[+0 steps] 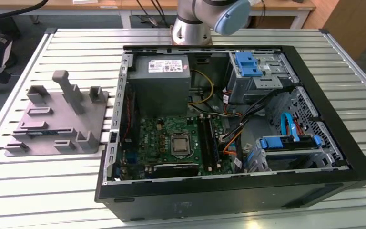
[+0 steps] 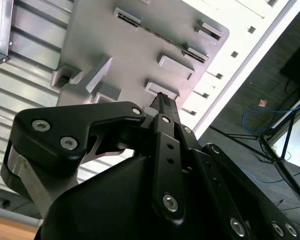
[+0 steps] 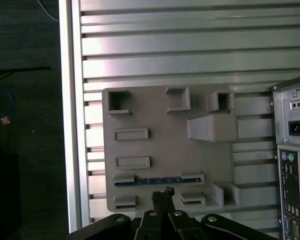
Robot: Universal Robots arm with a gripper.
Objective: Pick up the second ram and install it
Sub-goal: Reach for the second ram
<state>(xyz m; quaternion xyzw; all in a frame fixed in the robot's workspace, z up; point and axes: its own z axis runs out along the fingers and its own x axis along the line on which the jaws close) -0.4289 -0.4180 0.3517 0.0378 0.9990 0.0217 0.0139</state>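
Gripper (image 3: 162,193), jaws pressed together and empty, hangs over a gray tray (image 3: 155,145) where the ram (image 3: 157,181) (a thin blue-green strip, seen edge-on) stands in its slot, beside the open case (image 1: 234,193).

We find the computer case (image 1: 234,195) lying open on the table (image 1: 17,191), with the tray (image 1: 49,121) beside it on the exterior view's left and the arm's base (image 1: 192,31) beyond it. Inside the case, the motherboard (image 1: 164,138) lies nearer the camera than the power supply (image 1: 160,83), and the drive cages (image 1: 262,76) stand toward the exterior view's right. The second ram (image 3: 157,181) sits in a slot of the tray, and the gripper (image 3: 162,194) hangs over the tray near it.
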